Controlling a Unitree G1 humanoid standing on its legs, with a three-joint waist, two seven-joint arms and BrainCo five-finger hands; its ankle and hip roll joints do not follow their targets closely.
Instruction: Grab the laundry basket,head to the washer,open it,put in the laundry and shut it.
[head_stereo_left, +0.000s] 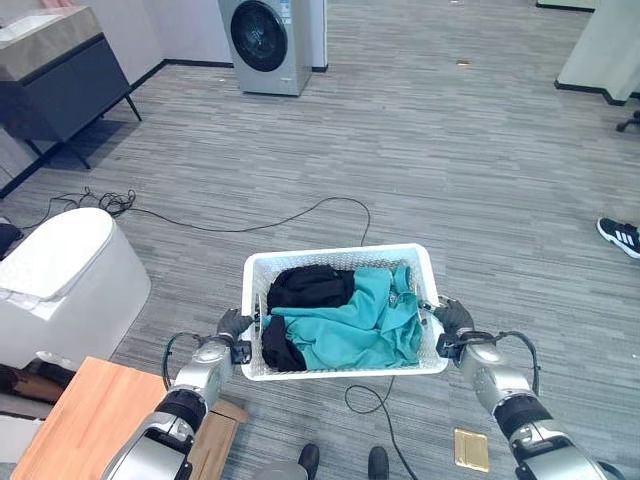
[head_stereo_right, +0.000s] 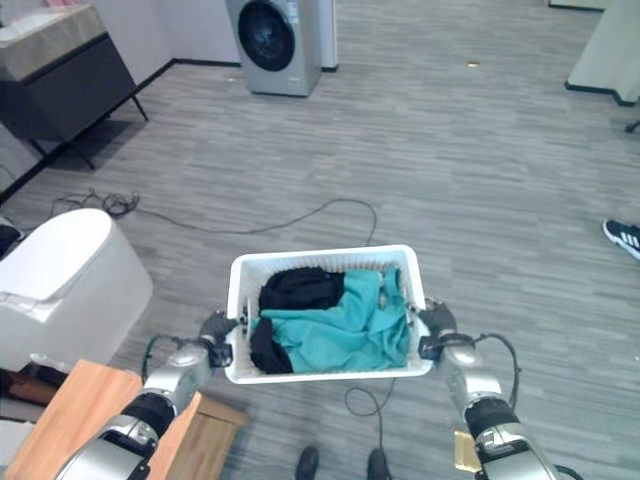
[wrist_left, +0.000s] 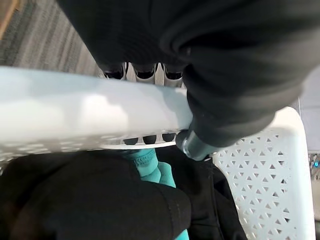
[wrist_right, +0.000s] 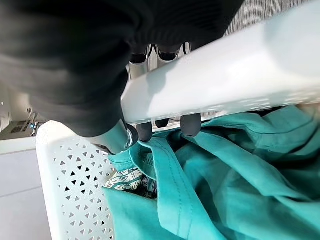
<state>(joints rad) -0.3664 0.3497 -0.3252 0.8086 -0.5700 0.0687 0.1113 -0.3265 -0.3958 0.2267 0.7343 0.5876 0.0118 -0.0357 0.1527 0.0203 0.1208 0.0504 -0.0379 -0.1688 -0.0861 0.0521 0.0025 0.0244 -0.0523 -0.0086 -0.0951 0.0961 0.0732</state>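
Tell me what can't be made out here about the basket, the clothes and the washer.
- Laundry basket: its floor is covered by the teal garment and the black garment in both eye views.
- Any clothes beneath those two: hidden.
- Washer: top cut off by the frame edge; too far to tell whether the door is latched.
- Left hand and right hand: fingertips curl under the rim, palms hidden.

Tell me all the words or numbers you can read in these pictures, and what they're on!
No words or numbers can be read.
Washer: its top panel is too small to read.
Laundry basket: plain white, no label.
Teal cloth and black cloth: no readable print seen.
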